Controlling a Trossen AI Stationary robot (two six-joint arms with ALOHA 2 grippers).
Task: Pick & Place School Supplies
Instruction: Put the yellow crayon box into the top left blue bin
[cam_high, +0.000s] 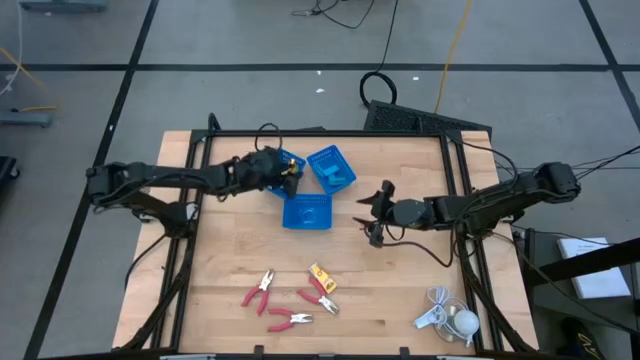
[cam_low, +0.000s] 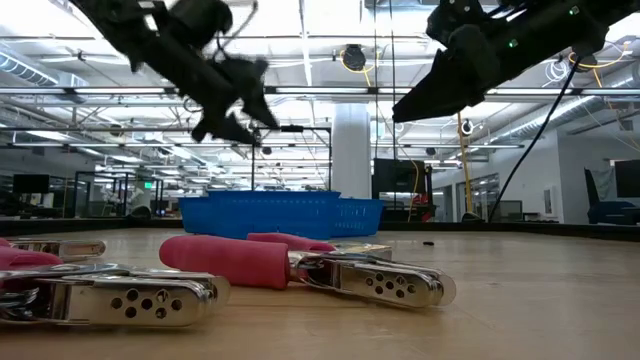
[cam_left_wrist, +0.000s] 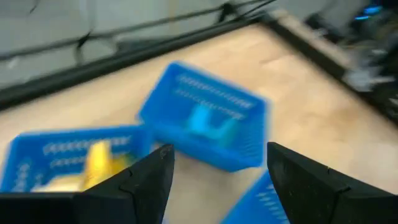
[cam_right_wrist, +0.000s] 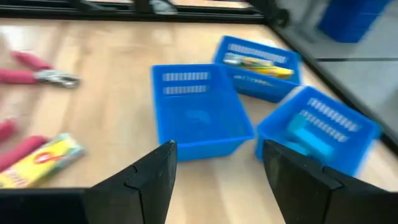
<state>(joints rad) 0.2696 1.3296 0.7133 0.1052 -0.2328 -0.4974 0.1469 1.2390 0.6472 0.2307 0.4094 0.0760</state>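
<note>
The left gripper hovers with wide, empty jaws over the far trays. The right gripper, jaws also wide and empty, is right of them. Three pliers and one yellow packet lie near on the tabletop. The right arm should probably descend straight above the packet and centre it before closing.

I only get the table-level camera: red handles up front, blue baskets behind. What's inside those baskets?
Observer: There are three. The first tray holds yellow packets.
Operator: And the others?
Observer: The second tray holds light-blue pieces; the third tray looks empty.
Operator: Are the claws overhead carrying anything?
Observer: No. The left gripper and right gripper are both open with nothing between their fingers.
</note>
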